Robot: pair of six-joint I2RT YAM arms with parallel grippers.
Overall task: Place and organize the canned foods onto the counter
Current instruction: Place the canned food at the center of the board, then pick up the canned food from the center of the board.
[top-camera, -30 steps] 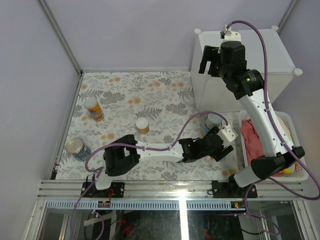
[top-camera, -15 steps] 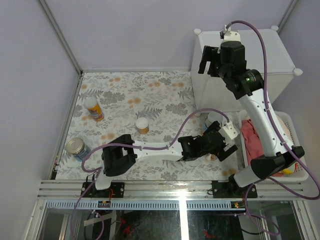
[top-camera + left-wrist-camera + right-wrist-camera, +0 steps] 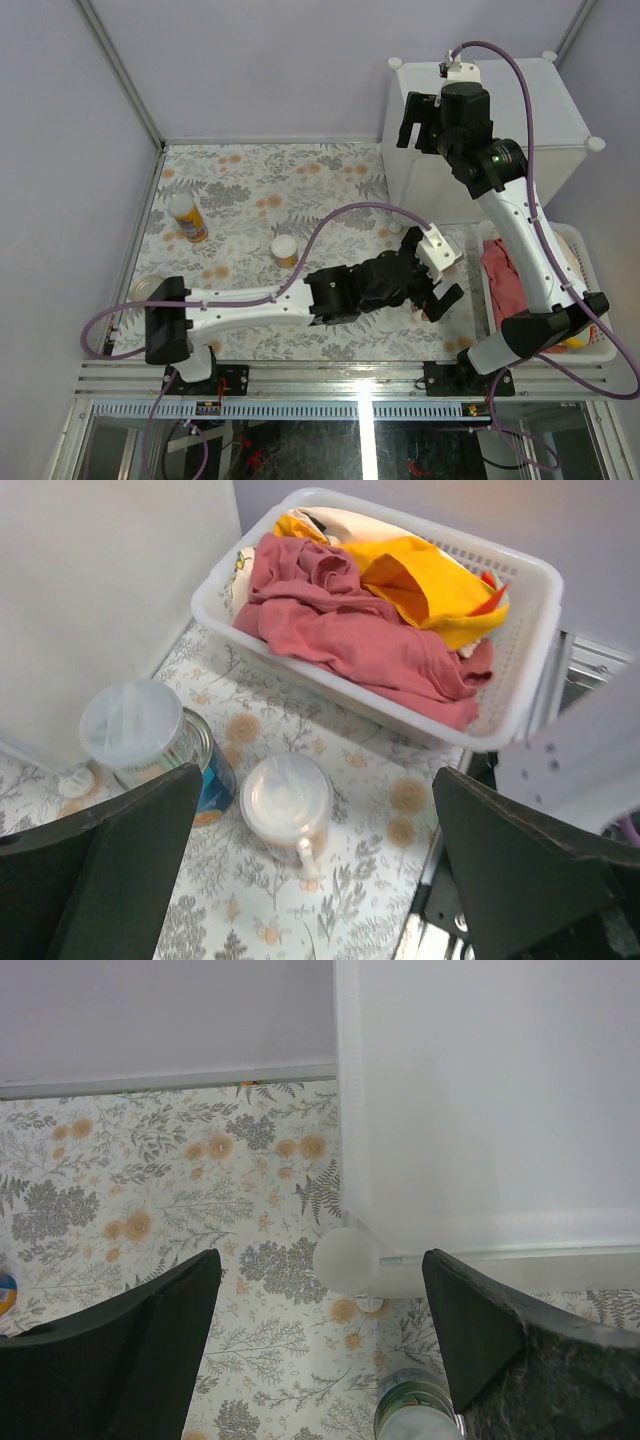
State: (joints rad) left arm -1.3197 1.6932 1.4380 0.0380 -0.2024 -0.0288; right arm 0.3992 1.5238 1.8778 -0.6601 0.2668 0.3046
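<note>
My left gripper is open and empty, hovering over two cans beside the counter. Its wrist view shows them between the fingers: a blue-labelled tin with a pale lid against the counter wall, and a short can with a pale lid; gripper. My right gripper is open and empty above the left edge of the white counter. Its wrist view shows the counter top, a corner knob and a green-labelled can below; gripper. The counter top carries no cans.
On the floral mat stand a tall yellow-orange can, a short orange can and a metal-topped tin by the left arm's base. A white slatted basket of red and yellow cloth sits right of the two cans.
My left arm has swung at its base and risen, so its gripper now covers the cans by the counter in the top view. The right arm has not moved.
</note>
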